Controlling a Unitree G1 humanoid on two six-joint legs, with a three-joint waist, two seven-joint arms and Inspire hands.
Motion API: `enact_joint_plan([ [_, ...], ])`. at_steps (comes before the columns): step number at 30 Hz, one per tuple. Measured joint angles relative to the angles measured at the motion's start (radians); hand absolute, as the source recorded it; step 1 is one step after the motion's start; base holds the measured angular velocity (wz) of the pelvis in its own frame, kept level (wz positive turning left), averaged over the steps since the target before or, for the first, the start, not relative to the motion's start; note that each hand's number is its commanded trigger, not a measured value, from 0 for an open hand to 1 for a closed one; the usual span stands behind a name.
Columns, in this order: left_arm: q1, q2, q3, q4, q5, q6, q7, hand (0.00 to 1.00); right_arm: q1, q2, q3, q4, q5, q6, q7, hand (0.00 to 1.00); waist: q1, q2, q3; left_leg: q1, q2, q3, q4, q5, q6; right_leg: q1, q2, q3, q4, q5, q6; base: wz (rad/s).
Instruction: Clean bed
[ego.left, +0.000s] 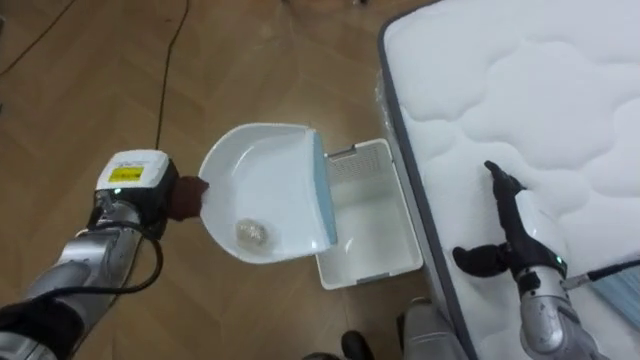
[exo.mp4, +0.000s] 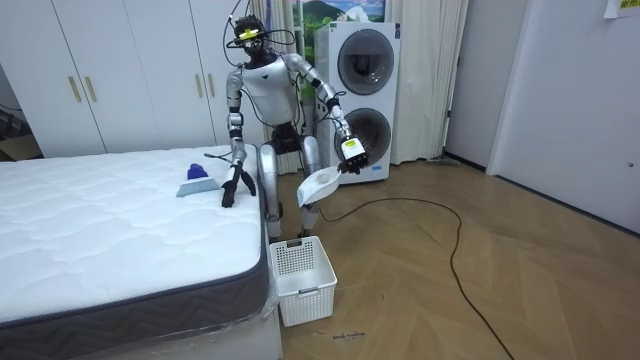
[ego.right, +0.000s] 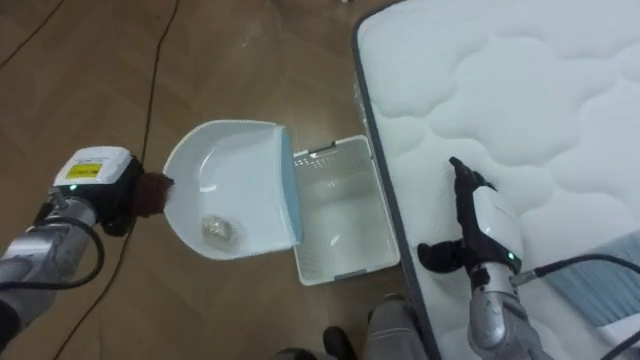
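Gripping the brown handle (ego.left: 187, 197) of a white dustpan (ego.left: 262, 170), the left hand (ego.left: 135, 190) is seen at the lower left, with its fingers closed round that handle. The pan is held in the air above the wooden floor (ego.left: 80, 80), and a small crumpled scrap (ego.left: 251, 232) is carried inside it. The pan's blue lip is placed over the left rim of a white basket (ego.left: 372, 150), which is set on the floor just beside the bed (ego.left: 520, 80). The right hand (ego.left: 525, 240) is laid on the mattress near its edge, fingers straight, thumb spread, and nothing is held by it. A blue brush (exo.mp4: 195, 178) is left on the mattress near this hand. In the room view the robot is shown standing upright at the bed's side.
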Motion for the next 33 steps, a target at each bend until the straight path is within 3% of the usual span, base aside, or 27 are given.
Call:
enact_joint_plan([
  [6,-0.067,0.031,-0.037,0.053,0.001,0.024,-0.011,1.00,-0.002,-0.006,0.016,-0.029,-0.003,0.000,-0.004,0.00,-0.017,0.019,0.0044,0.003,0.011,0.045,-0.010,0.000,0.000,-0.015,0.006,0.026,0.008,-0.003,0.000,-0.04],
  [13,-0.148,0.036,-0.040,0.158,0.000,0.063,-0.070,1.00,-0.003,-0.007,0.019,-0.049,-0.003,0.007,0.010,0.00,-0.020,0.024,0.0064,0.003,0.033,0.101,-0.007,-0.006,0.003,-0.029,0.013,0.035,0.021,-0.006,-0.003,-0.04],
  [17,-0.149,0.042,-0.040,0.201,-0.003,0.069,-0.098,1.00,-0.002,-0.004,0.022,-0.068,-0.003,0.022,0.011,0.00,-0.018,0.030,0.0063,-0.003,0.039,0.107,-0.004,-0.007,0.001,-0.035,0.020,0.040,0.022,-0.007,-0.004,-0.02],
  [21,-0.149,0.070,-0.040,0.243,-0.002,0.084,-0.151,1.00,-0.002,-0.004,0.026,-0.077,-0.003,0.023,0.011,0.00,-0.011,0.031,0.0061,-0.013,0.045,0.120,0.003,-0.011,0.000,-0.052,0.028,0.051,0.027,-0.007,-0.004,-0.08],
  [27,-0.150,0.115,-0.039,0.274,-0.001,0.097,-0.198,1.00,0.004,-0.004,0.026,-0.106,-0.008,0.057,0.020,0.00,-0.007,0.031,0.0060,-0.016,0.046,0.121,0.004,-0.013,0.000,-0.054,0.028,0.050,0.027,-0.007,-0.004,0.00],
  [33,-0.152,0.125,-0.039,0.290,-0.001,0.117,-0.215,1.00,0.008,-0.005,0.026,-0.110,-0.020,0.068,0.019,0.00,-0.005,0.031,0.0059,-0.016,0.045,0.121,0.005,-0.013,0.001,-0.052,0.025,0.047,0.027,-0.007,-0.004,0.00],
])
